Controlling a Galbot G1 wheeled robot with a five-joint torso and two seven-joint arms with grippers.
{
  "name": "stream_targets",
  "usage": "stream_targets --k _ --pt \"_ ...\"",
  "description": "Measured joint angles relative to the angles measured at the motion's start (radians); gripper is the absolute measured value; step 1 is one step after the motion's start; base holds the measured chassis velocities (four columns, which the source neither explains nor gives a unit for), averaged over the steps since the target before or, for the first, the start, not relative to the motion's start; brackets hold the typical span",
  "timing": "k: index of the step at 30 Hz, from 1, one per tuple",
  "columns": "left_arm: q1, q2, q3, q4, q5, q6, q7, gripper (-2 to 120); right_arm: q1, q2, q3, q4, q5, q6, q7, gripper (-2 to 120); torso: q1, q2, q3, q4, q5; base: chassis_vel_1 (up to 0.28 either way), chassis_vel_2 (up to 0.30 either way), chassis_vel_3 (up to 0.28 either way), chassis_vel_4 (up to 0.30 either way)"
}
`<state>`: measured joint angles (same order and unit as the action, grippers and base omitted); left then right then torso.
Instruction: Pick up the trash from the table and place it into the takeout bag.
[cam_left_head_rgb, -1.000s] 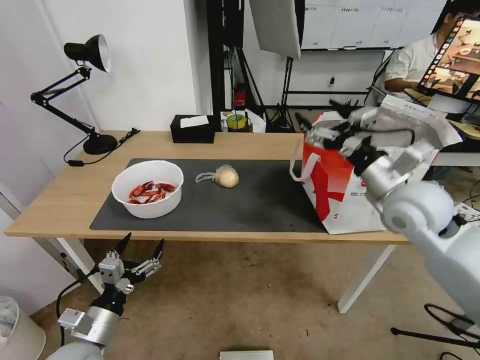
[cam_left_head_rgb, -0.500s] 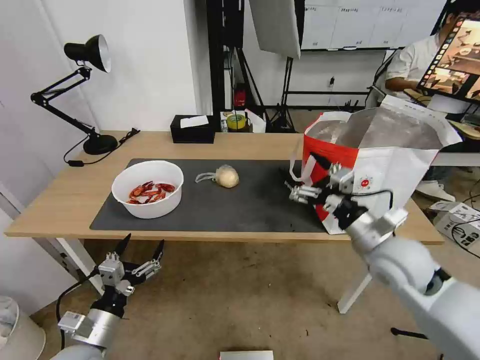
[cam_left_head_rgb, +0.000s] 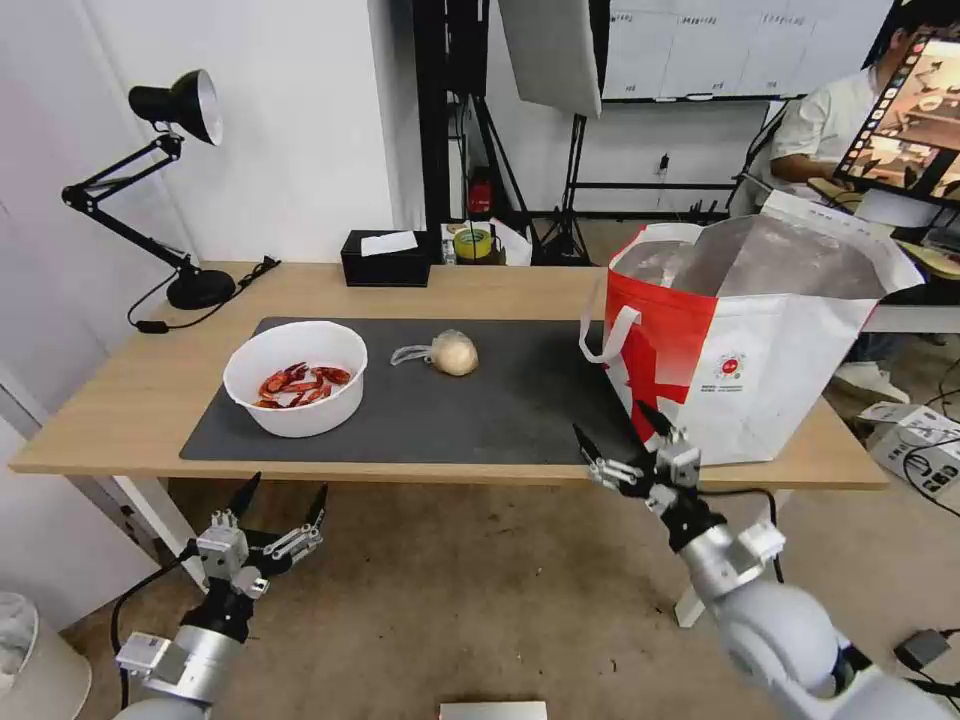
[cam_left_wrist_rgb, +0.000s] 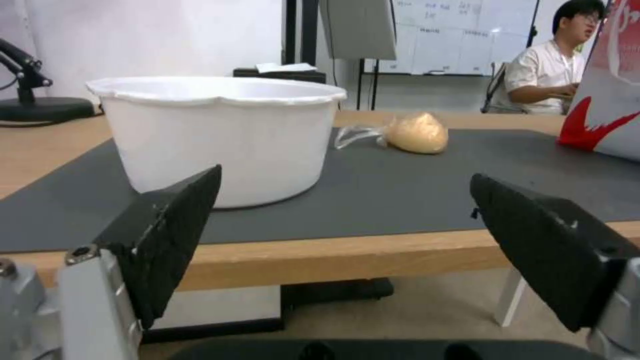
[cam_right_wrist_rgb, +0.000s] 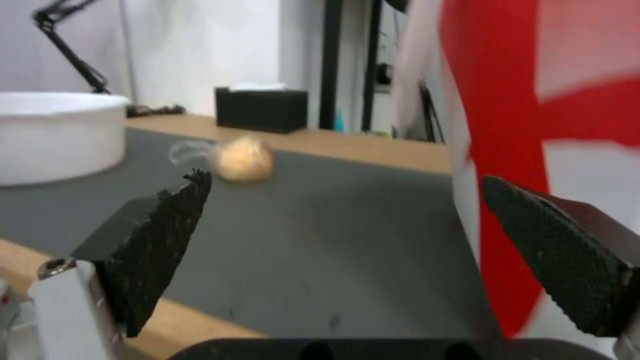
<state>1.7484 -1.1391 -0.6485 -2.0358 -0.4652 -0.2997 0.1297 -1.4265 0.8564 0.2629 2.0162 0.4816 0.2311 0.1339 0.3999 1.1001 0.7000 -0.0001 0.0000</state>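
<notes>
2 items left on the table (cam_left_head_rgb: 130, 400): bun (cam_left_head_rgb: 455, 352) soft, light, probably best pinched at wrapper tail; bowl (cam_left_head_rgb: 296, 377) rigid, rim hold; left gripper (cam_left_head_rgb: 281, 495) and right gripper (cam_left_head_rgb: 620, 435) wide open, empty.

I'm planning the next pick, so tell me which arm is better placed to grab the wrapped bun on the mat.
Probably the right. The right gripper hangs open at the table's front edge, beside the takeout bag, roughly facing the bun. The left gripper, also open, sits lower, in front of the white bowl.

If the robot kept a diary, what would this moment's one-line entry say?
right gripper: open, empty, at table's near edge | left gripper: open, in front of table | white round bowl of crayfish shells, clear-wrapped beige bun: on mat | white-and-red takeout bag: upright
</notes>
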Motion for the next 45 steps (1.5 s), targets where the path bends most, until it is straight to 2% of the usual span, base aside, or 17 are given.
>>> stream_targets --k 13,45 --pt "0.007 -0.013 0.001 0.006 0.009 -0.006 0.002 100 -0.070 0.015 0.007 -0.005 -0.044 0.000 0.086 100 0.000 0.000 0.000 0.0001 0.0000 0.000 0.000 0.000 0.000" --pt "0.005 -0.019 0.001 0.013 0.014 -0.015 0.004 100 -0.072 0.015 0.001 0.007 -0.037 -0.016 0.074 100 0.000 0.000 0.000 0.0001 -0.0001 0.000 0.000 0.000 0.000"
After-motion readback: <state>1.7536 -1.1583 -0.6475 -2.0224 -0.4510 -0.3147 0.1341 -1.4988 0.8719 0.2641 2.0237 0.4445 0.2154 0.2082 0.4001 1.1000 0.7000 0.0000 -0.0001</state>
